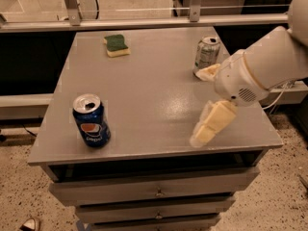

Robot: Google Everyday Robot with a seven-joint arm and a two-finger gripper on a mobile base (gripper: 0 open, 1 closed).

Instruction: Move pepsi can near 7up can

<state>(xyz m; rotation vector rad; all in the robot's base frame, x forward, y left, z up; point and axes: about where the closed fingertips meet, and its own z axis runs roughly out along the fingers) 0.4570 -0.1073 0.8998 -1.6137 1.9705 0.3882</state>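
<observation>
Pepsi can (pixel 91 121): upright near the front left corner of the tabletop (pixel 144 95), its top open.
7up can (pixel 207 54): upright near the back right edge, well apart from the pepsi can.
Hand (pixel 197 107): over the right side of the tabletop, in front of the 7up can. Its two pale fingers are spread with nothing between them, and one fingertip is in the air in front of the 7up can, hiding part of its base.
Sponge (pixel 117 44): green-topped, lying at the back, left of centre.
Drawers (pixel 154 191): below the tabletop.
</observation>
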